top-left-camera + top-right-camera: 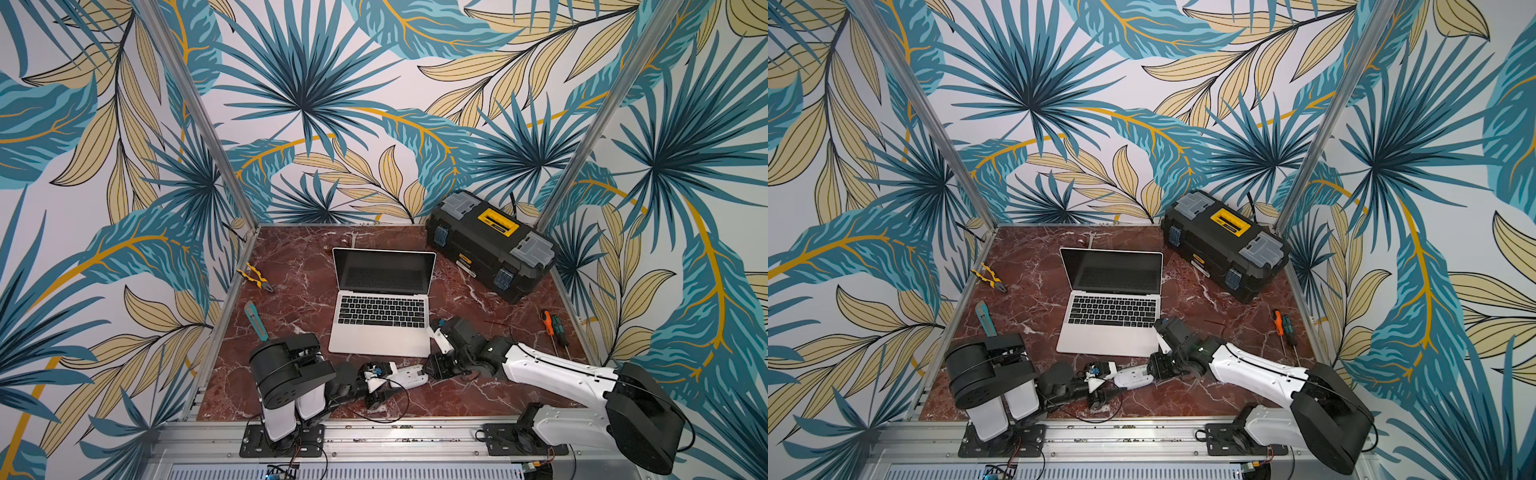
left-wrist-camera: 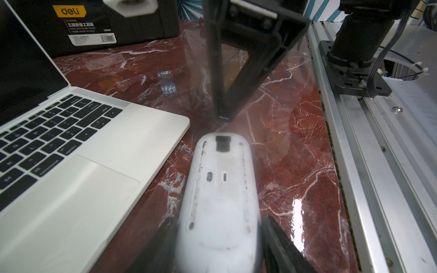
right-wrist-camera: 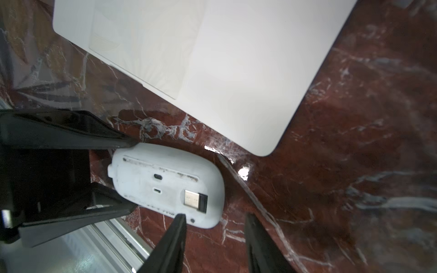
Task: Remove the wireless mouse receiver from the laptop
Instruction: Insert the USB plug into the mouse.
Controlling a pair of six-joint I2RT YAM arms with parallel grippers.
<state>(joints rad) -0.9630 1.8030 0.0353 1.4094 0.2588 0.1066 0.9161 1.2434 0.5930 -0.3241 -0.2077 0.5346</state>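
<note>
Closest to my left wrist lens are the dark fingers (image 2: 279, 241) of the left gripper (image 2: 221, 218). They are pressed in on either flank of a white mouse (image 2: 217, 201) and pinch it belly-up. I cannot tell whether the mouse hangs just clear of the red marble table (image 2: 295, 153) or rests on it.

The receiver (image 2: 223, 143) sits in a recess in the mouse's underside, at the end farthest from those fingers. Seen from my right wrist, the receiver (image 3: 195, 201) shows its metal plug pointing toward the mouse's middle and its black cap toward the rim.

The right gripper (image 3: 215, 216) meets the mouse at that same end with its jaws spread and nothing between them but the rim and bare table. One fingertip (image 3: 179, 221) overlaps the mouse's edge just beside the receiver. I cannot say whether it touches.

The laptop (image 1: 382, 303) stands open just beyond both grippers. The corner of its silver palm rest (image 3: 260, 132) is near the mouse but apart from it. The receiver lies in the mouse, clear of the laptop.

Farther out past the right gripper, beyond the laptop's side, is a black toolbox (image 1: 490, 245) with a yellow handle. Two screwdrivers (image 1: 555, 330) lie on the outer side of the right arm. Well apart from the left gripper, on its outer side, lie a utility knife (image 1: 254, 320) and yellow-handled pliers (image 1: 254, 277).
</note>
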